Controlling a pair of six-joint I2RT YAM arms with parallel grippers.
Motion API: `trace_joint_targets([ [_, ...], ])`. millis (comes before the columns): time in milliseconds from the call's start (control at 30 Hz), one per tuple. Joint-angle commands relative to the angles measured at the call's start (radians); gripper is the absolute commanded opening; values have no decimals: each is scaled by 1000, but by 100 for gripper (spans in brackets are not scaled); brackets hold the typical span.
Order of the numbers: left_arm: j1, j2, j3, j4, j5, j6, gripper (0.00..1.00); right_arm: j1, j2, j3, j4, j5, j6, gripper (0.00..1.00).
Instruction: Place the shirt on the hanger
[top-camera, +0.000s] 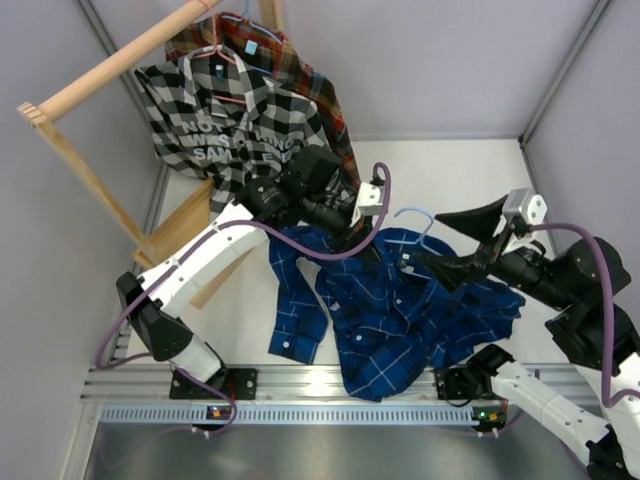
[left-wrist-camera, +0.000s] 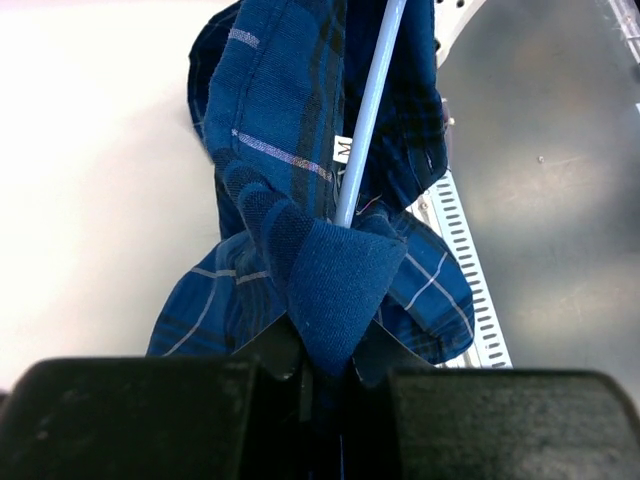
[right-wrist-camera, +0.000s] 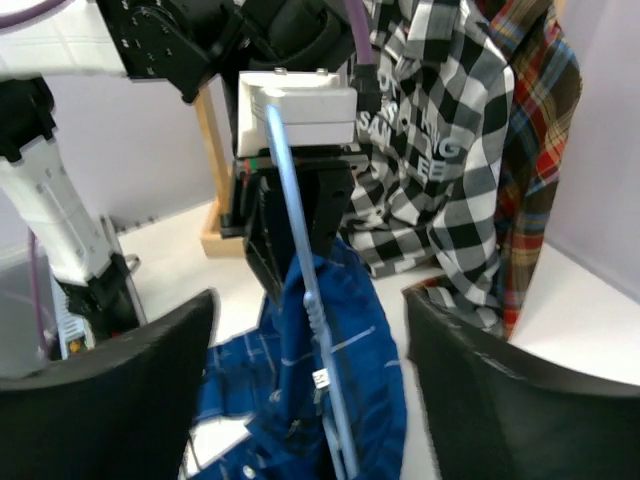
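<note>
I am watching the left end effector (left-wrist-camera: 325, 365) pinching a folded flap of the dark blue plaid shirt (top-camera: 400, 320) just below its collar label. The rest of the woven cloth is lying crumpled on the smooth white counter (top-camera: 450, 185). The thin light-blue wire hanger (left-wrist-camera: 370, 110) is running straight into the neck opening. The right end effector (right-wrist-camera: 310, 300) is standing spread wide, with the wire between its fingers.

Bright, even overhead light with soft shadows; the wrist views blur up close.
</note>
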Motion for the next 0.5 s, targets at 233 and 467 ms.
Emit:
trace_joint_targets([
  [233, 45, -126, 18, -157, 94, 120, 0, -1, -101, 130, -360, 17, -162, 88],
  [467, 42, -163, 5, -176, 125, 126, 0, 39, -41, 180, -500, 36, -251, 73],
])
